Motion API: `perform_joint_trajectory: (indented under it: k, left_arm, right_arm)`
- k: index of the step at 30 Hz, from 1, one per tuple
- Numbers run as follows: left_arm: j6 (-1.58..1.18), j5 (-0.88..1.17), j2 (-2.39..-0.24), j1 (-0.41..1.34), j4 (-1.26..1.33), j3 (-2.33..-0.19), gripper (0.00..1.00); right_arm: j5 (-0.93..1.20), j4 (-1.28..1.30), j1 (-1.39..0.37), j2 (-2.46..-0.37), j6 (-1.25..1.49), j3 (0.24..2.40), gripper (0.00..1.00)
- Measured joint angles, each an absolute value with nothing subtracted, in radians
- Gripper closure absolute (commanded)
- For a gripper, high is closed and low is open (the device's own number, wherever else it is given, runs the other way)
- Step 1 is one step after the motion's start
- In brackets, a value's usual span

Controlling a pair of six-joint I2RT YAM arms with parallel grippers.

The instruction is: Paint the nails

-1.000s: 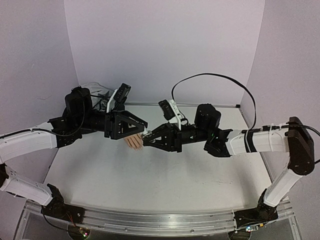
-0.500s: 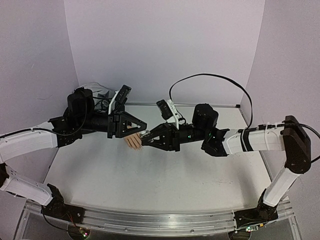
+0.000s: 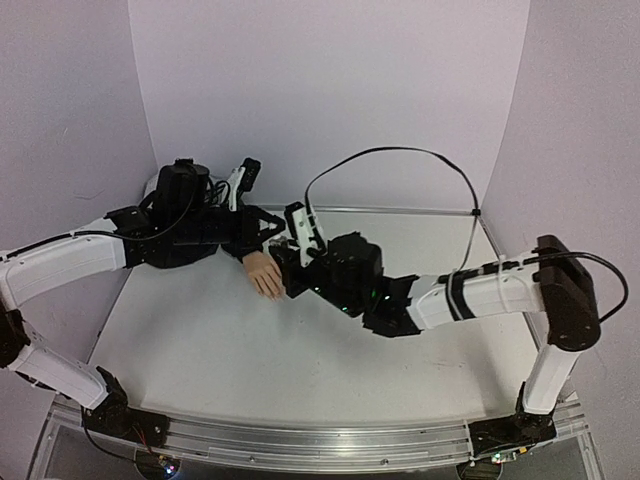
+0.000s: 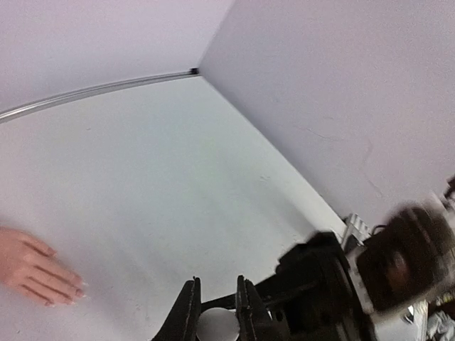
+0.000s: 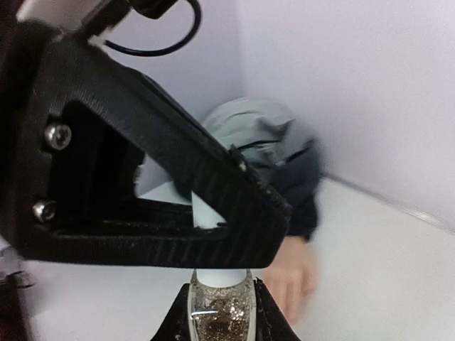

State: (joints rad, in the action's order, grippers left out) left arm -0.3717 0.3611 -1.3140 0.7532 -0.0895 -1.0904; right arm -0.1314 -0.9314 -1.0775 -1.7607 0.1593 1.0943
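Note:
The pale mannequin hand (image 3: 266, 277) lies palm down on the white table, coming out of a dark sleeve (image 5: 298, 188). Its tiny nails (image 4: 80, 289) point toward the table's middle. My right gripper (image 5: 220, 293) is shut on a small clear bottle of gold glitter polish (image 5: 220, 316), held just in front of the hand (image 5: 293, 278). My left gripper (image 4: 215, 297) is shut on the bottle's white cap (image 4: 216, 324). One of its black fingers (image 5: 149, 192) fills the right wrist view, the cap (image 5: 207, 211) showing through it. In the top view both grippers (image 3: 281, 245) meet just above the hand.
A bunched grey jacket (image 5: 249, 128) lies in the back left corner against the wall. The right arm's black cable (image 3: 400, 155) arcs high over the table. The table's back edge strip (image 4: 99, 89) meets the walls. The right arm's forearm (image 3: 470, 295) stretches across the table.
Both grippers have shifted left and toward the back wall. The left gripper has closed onto the cap. The mannequin hand now shows more fully in the top view.

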Motion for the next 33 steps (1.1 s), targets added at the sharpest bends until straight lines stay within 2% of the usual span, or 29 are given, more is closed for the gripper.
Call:
perform_joint_trajectory:
  k: [3, 5, 8, 10, 14, 16, 20, 22, 25, 30, 33]
  left_arm:
    - [-0.391, 0.204, -1.350, 0.763, -0.196, -1.150, 1.00]
    - [-0.401, 0.141, -1.382, 0.764, -0.246, -1.179, 1.00]
    - [-0.416, 0.109, -1.406, 0.768, -0.279, -1.197, 0.98]
    - [-0.419, 0.104, -1.404, 0.766, -0.294, -1.208, 0.82]
    - [-0.424, 0.154, -1.385, 0.735, -0.292, -1.203, 0.33]
    - [-0.429, 0.208, -1.358, 0.714, -0.267, -1.176, 0.22]
    - [-0.449, 0.339, -1.298, 0.662, -0.202, -1.103, 0.11]
    - [-0.450, 0.407, -1.276, 0.645, -0.163, -1.070, 0.07]
    - [-0.461, 0.549, -1.269, 0.642, -0.075, -1.041, 0.08]
    - [-0.469, 0.697, -1.269, 0.680, 0.043, -1.031, 0.22]
    - [-0.462, 0.753, -1.276, 0.728, 0.102, -1.032, 0.27]
  right_arm:
    - [-0.514, -1.019, -1.153, -1.914, -0.025, 1.199, 1.00]
    - [-0.601, -1.036, -1.161, -1.980, -0.097, 1.247, 1.00]
    - [-0.603, -1.029, -1.156, -1.994, -0.146, 1.252, 1.00]
    - [-0.566, -1.029, -1.148, -1.990, -0.156, 1.252, 1.00]
    - [-0.315, -0.980, -1.082, -1.940, -0.123, 1.228, 1.00]
    - [-0.165, -0.946, -1.025, -1.903, -0.086, 1.204, 1.00]
    - [0.124, -0.888, -0.906, -1.826, 0.003, 1.157, 1.00]
    - [0.289, -0.873, -0.844, -1.796, 0.066, 1.139, 1.00]
    - [0.565, -0.872, -0.765, -1.775, 0.178, 1.123, 1.00]
    - [0.936, -0.930, -0.722, -1.775, 0.362, 1.120, 1.00]
    - [1.060, -1.026, -0.730, -1.775, 0.457, 1.105, 1.00]
